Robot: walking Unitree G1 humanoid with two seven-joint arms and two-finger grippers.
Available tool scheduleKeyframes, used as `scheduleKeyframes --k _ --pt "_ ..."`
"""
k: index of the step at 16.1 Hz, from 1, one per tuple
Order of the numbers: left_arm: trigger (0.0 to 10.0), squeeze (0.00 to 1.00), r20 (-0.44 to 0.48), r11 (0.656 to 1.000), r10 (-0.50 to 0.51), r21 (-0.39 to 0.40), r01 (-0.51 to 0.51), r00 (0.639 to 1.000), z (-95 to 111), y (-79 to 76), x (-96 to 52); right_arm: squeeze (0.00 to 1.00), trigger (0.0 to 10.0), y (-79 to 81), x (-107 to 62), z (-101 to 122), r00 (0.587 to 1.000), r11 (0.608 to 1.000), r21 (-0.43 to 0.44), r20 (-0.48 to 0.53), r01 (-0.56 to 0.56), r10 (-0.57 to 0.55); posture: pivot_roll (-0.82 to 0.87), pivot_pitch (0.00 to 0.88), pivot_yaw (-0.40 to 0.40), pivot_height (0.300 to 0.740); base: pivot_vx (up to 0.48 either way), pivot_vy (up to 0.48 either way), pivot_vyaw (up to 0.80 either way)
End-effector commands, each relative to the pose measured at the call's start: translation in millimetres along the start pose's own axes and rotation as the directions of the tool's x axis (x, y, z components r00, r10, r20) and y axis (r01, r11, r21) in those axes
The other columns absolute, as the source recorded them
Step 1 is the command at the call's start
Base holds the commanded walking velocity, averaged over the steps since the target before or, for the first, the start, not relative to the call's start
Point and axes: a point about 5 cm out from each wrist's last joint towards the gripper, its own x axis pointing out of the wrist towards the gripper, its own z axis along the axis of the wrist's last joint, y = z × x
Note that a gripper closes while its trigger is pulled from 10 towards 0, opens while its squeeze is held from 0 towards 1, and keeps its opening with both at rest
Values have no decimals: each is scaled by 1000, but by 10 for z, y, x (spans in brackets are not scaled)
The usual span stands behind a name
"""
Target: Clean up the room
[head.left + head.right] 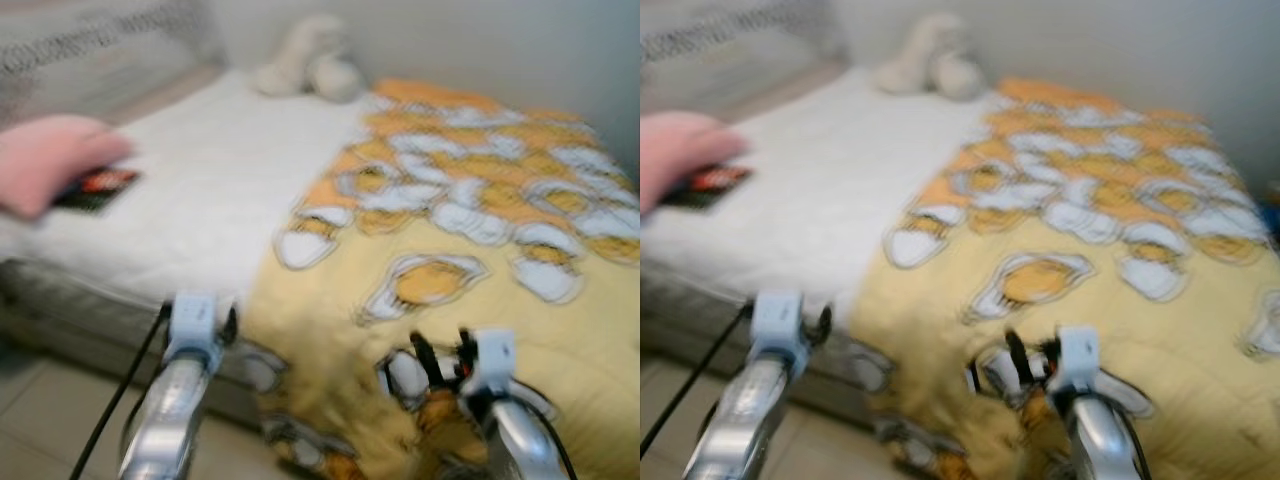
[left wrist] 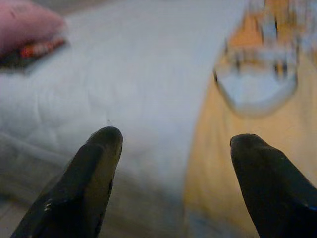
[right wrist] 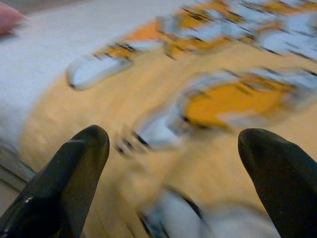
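I hold both arms low and forward at the bed's near edge so either can reach in: the left gripper over the white sheet, jaws spread and empty, the right gripper over the yellow quilt, jaws likewise apart. The quilt covers only the bed's right half, probably what needs straightening. A pink pillow lies on a dark booklet at the far left.
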Motion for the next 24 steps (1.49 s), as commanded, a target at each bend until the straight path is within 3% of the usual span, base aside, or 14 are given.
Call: scheduleKeyframes --k 1,4,7,10,13,16,18,22,24 --pt "10000 0 27 1000 21 5 -21 999 73 29 57 0 10000 70 43 -41 1000 1000 16 -15 1 -1 149 0 27 740 0 0 0" --pt "10000 0 20 999 49 12 -49 999 132 53 68 0 10000 49 96 11 998 997 56 15 60 -61 150 0 39 740 0 -160 0" --pt "10000 0 15 998 53 18 -53 998 132 14 73 0 10000 67 106 2 999 997 66 1 48 -48 148 0 42 740 0 0 550" --pt "10000 0 -10 994 34 102 -33 999 85 -21 95 0 10000 96 113 -14 999 998 61 -4 32 -31 142 0 45 740 0 0 515" --pt "10000 0 -33 994 53 96 -50 998 55 -12 114 0 10000 82 99 -34 1000 998 63 -9 27 -27 142 0 47 740 0 0 513" --pt "10000 0 9 995 41 89 -42 999 122 -15 125 0 10000 59 101 -38 1000 997 68 -15 21 -20 145 0 49 740 0 0 513" --pt "10000 0 29 1000 20 -5 -20 999 185 -32 121 0 10000 80 107 -47 1000 998 64 -21 0 1 145 0 48 740 225 0 513" --pt "10000 0 57 999 25 35 -27 998 215 -79 113 0 10000 88 119 -77 999 998 61 -40 -20 22 149 0 44 740 307 368 513" --pt "10000 0 59 1000 7 28 -9 998 188 -75 102 0 10000 19 159 9 1000 999 53 -15 0 1 142 0 41 740 354 191 513"
